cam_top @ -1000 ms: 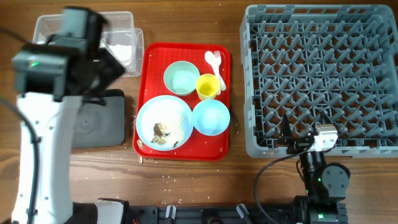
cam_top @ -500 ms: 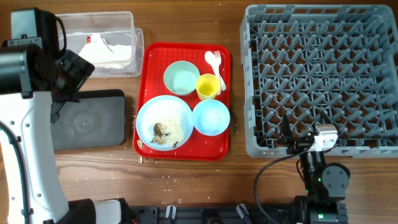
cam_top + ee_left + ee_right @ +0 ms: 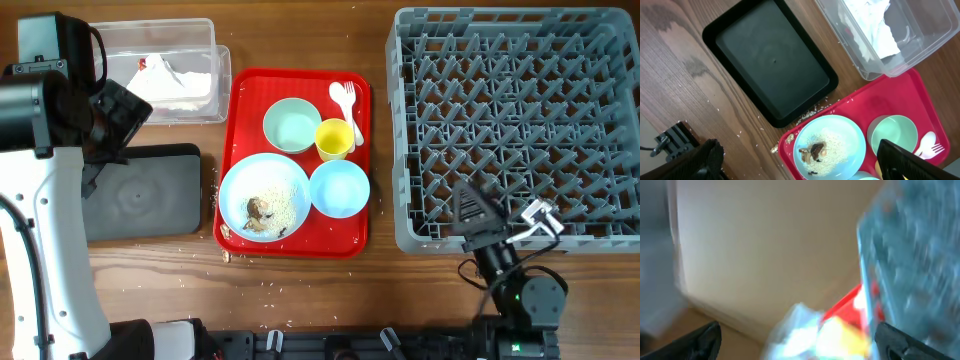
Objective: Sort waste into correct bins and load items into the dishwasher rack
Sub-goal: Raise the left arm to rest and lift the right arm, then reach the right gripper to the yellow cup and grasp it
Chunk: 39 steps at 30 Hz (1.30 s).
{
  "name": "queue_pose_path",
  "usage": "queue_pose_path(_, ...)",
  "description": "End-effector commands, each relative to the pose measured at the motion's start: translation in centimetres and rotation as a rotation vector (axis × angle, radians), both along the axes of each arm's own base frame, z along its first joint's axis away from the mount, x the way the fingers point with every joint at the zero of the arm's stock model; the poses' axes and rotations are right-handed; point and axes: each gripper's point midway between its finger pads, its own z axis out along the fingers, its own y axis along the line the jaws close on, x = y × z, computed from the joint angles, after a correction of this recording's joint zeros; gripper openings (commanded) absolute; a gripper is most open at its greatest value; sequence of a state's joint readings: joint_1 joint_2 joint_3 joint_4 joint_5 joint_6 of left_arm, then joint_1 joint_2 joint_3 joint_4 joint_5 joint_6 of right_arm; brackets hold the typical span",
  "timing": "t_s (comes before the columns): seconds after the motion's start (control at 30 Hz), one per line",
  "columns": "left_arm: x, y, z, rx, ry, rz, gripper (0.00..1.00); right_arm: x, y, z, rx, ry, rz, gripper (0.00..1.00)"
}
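Since plate [image 3: 233, 185] carries loose rice + brown scraps, judge it rigid, light, prob. slick: grip at bare rim, keep level. It sits front-left on red tray [image 3: 240, 85], just beside blue bowl [image 3: 340, 188]. L claw [image 3: 805, 160]: fingers wide apart, empty, raised over desk [image 3: 300, 290] by black tray [image 3: 140, 195]. R claw [image 3: 799, 341], near rack [image 3: 520, 120]: view blurred, fingers look apart, nothing between.

The left arm [image 3: 45, 230] is a broad white link topped by black and grey joint housings along the frame's left edge. The right arm [image 3: 520, 300], lower right, is black, with a small white fitting [image 3: 537, 213] and a green light [image 3: 516, 296].
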State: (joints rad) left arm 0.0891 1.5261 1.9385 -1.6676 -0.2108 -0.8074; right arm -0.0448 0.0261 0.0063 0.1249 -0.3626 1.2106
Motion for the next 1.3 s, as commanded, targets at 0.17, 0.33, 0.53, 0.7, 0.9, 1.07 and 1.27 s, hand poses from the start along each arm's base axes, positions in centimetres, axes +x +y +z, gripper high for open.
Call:
queue_pose_path(0.17, 0.0, 0.1, 0.1, -0.008, -0.011, 0.02, 1.0, -2.7, 0.4, 8.5, 0.37, -0.239, 0.134, 1.0)
queue_pose_path(0.33, 0.0, 0.1, 0.1, -0.008, -0.011, 0.02, 1.0, -3.0, -0.7, 10.6, 0.332, -0.308, 0.058, 1.0)
queue_pose_path(0.53, 0.0, 0.1, 0.1, -0.008, -0.011, 0.02, 1.0, -3.0, 1.0, 14.7, 0.003, -0.407, 0.067, 1.0)
queue_pose_path(0.7, 0.0, 0.1, 0.1, -0.008, -0.011, 0.02, 1.0, -0.9, 3.7, 17.5, -0.25, -0.392, 0.189, 1.0)
queue_pose_path(0.9, 0.0, 0.1, 0.1, -0.008, -0.011, 0.02, 1.0, 4.8, 6.2, 15.8, -0.368, -0.179, 0.415, 0.99)
queue_pose_path(1.07, 0.0, 0.1, 0.1, -0.008, -0.011, 0.02, 1.0, 7.1, 10.6, 16.0, -0.384, -0.164, 0.64, 1.0)
queue_pose_path(1.27, 0.0, 0.1, 0.1, -0.008, -0.011, 0.02, 1.0, 9.4, 14.5, 12.8, -0.628, -0.032, 0.508, 1.0)
